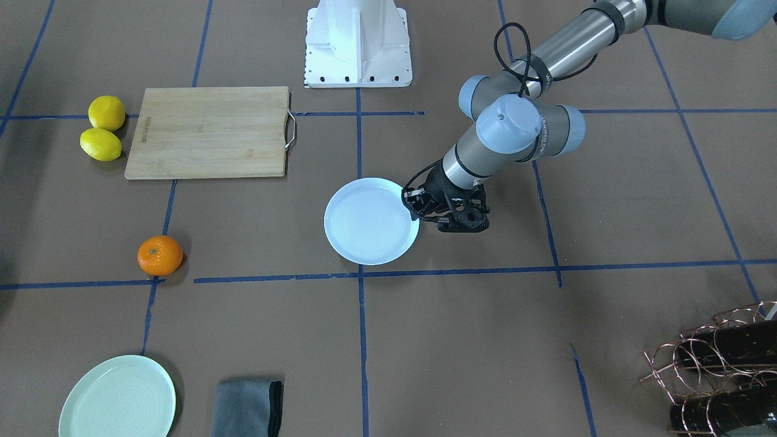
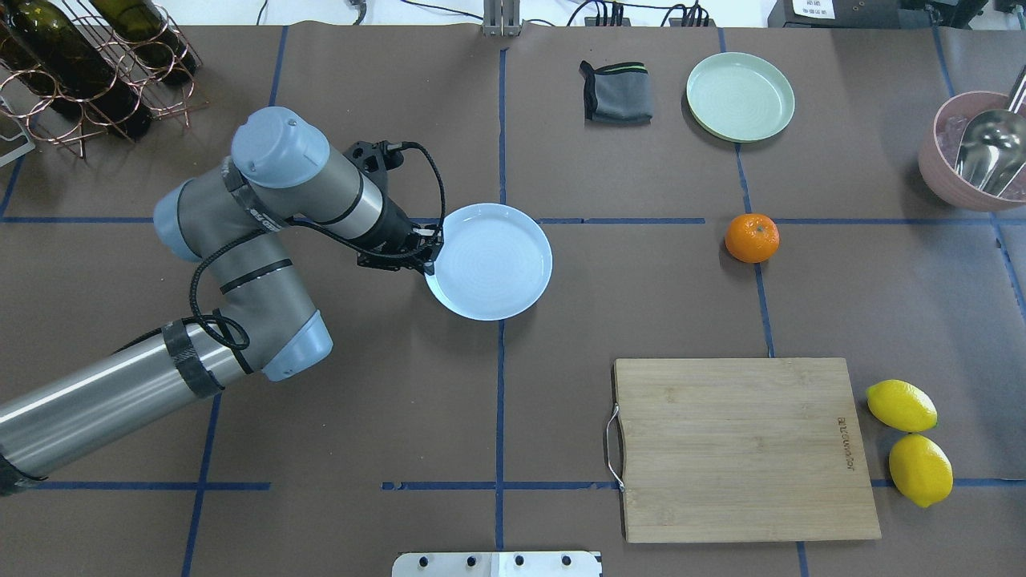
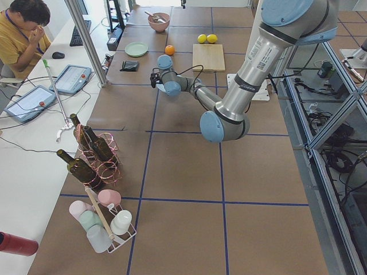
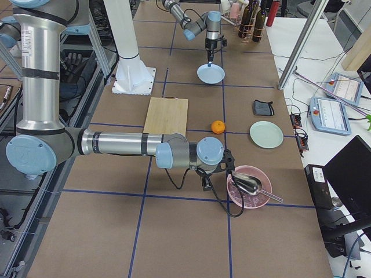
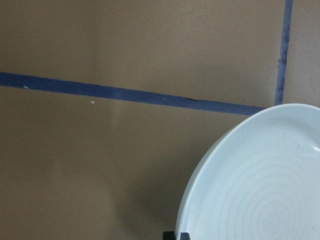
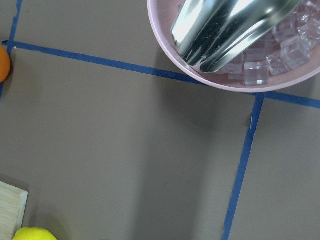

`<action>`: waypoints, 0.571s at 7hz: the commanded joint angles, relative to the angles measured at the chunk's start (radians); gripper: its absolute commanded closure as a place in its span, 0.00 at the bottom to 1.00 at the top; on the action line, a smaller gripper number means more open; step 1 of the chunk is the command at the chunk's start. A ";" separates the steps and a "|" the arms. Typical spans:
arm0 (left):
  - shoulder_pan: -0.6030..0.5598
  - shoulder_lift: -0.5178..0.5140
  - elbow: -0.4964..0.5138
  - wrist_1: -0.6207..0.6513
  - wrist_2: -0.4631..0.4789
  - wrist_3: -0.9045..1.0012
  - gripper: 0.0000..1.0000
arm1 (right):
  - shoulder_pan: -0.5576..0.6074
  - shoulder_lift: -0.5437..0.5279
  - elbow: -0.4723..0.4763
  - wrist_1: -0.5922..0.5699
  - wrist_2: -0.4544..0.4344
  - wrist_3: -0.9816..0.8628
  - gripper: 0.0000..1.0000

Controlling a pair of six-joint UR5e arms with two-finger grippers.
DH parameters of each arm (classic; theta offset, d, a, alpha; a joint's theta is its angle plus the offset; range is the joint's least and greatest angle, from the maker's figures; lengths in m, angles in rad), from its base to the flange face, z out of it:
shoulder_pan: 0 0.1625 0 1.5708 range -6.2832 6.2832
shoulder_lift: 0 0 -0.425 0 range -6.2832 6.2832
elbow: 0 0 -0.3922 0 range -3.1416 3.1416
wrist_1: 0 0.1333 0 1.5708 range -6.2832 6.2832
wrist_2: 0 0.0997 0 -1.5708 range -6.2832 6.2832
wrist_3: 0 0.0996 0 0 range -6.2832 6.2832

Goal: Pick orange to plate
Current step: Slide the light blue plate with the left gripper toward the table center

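The orange (image 2: 752, 237) sits alone on the brown table, on a blue tape line well to the right of the pale blue-white plate (image 2: 490, 260). The plate is bare. My left gripper (image 2: 429, 255) points down at the plate's left rim. In the left wrist view its fingertips (image 5: 177, 235) stand close together at that rim, shut on it. My right gripper (image 4: 206, 183) shows only in the exterior right view, low over the table beside a pink bowl, and it is open. The right wrist view catches the orange's (image 6: 2, 62) edge at far left.
A mint-green plate (image 2: 740, 96) and a folded grey cloth (image 2: 617, 92) lie at the far edge. A wooden cutting board (image 2: 745, 449) with two lemons (image 2: 902, 406) beside it is near right. A pink bowl (image 2: 962, 180) holds ice and a metal scoop. A bottle rack (image 2: 80, 72) stands far left.
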 commanded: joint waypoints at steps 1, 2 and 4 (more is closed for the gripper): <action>0.032 -0.017 0.049 -0.055 0.020 -0.017 1.00 | -0.010 0.000 0.004 0.007 -0.002 0.000 0.00; 0.035 -0.015 0.049 -0.057 0.020 -0.018 0.91 | -0.017 0.002 0.005 0.015 -0.003 0.003 0.00; 0.035 -0.014 0.040 -0.064 0.020 -0.017 0.44 | -0.071 0.002 0.005 0.073 -0.008 0.011 0.00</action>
